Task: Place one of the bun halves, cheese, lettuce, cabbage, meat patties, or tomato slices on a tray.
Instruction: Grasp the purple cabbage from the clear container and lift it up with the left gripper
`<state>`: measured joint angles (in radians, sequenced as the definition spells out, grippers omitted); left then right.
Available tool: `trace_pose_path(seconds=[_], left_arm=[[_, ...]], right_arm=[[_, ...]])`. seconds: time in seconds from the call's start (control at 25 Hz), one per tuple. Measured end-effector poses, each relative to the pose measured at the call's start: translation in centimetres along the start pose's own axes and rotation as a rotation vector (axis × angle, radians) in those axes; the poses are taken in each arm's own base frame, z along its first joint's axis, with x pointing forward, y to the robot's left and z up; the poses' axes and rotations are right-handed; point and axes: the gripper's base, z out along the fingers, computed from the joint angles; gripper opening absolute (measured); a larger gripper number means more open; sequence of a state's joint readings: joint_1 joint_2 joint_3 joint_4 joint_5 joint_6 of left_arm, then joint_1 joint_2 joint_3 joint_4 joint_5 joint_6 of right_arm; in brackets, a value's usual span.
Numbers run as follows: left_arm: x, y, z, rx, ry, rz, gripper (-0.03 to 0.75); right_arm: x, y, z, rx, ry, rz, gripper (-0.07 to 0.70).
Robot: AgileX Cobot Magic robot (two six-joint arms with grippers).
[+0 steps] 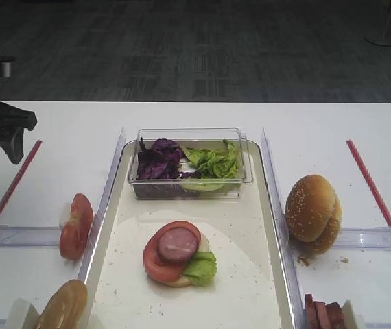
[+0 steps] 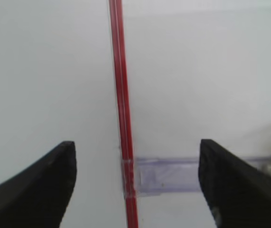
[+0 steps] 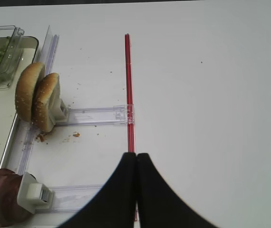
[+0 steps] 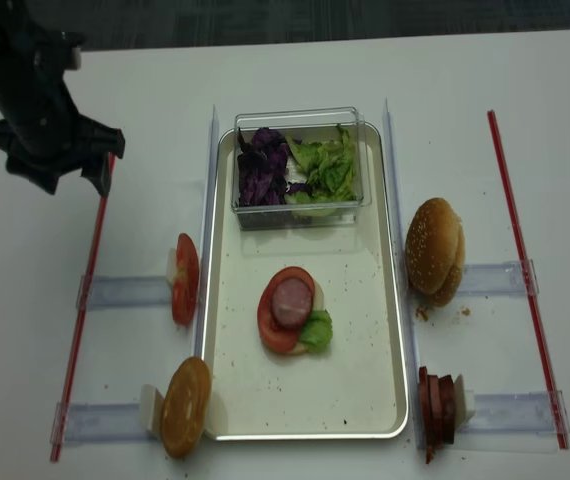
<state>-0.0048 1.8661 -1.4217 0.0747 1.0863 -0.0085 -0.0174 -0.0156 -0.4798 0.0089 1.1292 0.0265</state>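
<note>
The cream tray [image 1: 243, 288] carries a tomato slice [image 1: 156, 264] with a meat patty [image 1: 178, 244] on top and lettuce [image 1: 200, 267] at its edge. Purple cabbage [image 1: 156, 161] and more lettuce [image 1: 215, 163] lie in a clear box at the tray's far end. Sesame bun halves [image 1: 312, 212] stand right of the tray, tomato slices [image 1: 76, 226] left of it. My left gripper [image 2: 135, 147] hangs open and empty over a red strip [image 2: 121, 95] at the far left. Above the right red strip [image 3: 128, 85], my right gripper [image 3: 136, 156] is part open and empty.
A smooth bun half [image 4: 185, 405] stands in a holder at the near left and meat patties [image 4: 437, 405] at the near right. Clear plastic rails [image 4: 125, 292] run from both long sides of the tray to the red strips. Crumbs lie by the sesame buns.
</note>
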Motion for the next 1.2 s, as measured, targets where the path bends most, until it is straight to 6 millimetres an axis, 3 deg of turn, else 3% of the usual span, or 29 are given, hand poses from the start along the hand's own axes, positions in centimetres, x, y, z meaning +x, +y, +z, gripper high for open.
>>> trace_pose_path(seconds=[0.2,0.36,0.92,1.04,1.2], left_arm=[[-3.7,0.3,0.6,-0.023,-0.012,0.005,0.493],[-5.4,0.3,0.6,-0.026,-0.03,0.002,0.504],[-5.8,0.0,1.2,0.002,-0.018,0.002,0.519],[-5.9,-1.1,1.1,0.01,-0.02,0.032,0.519],[-6.0,-4.1,0.8,0.03,-0.038,0.098,0.519]], right_arm=[[0.0,0.0,0.0,0.0,0.0,0.0,0.364],[0.0,0.0,0.0,0.0,0.0,0.0,0.364],[0.0,0.0,0.0,0.0,0.0,0.0,0.364],[0.0,0.0,0.0,0.0,0.0,0.0,0.364],[0.0,0.0,0.0,0.0,0.0,0.0,0.364]])
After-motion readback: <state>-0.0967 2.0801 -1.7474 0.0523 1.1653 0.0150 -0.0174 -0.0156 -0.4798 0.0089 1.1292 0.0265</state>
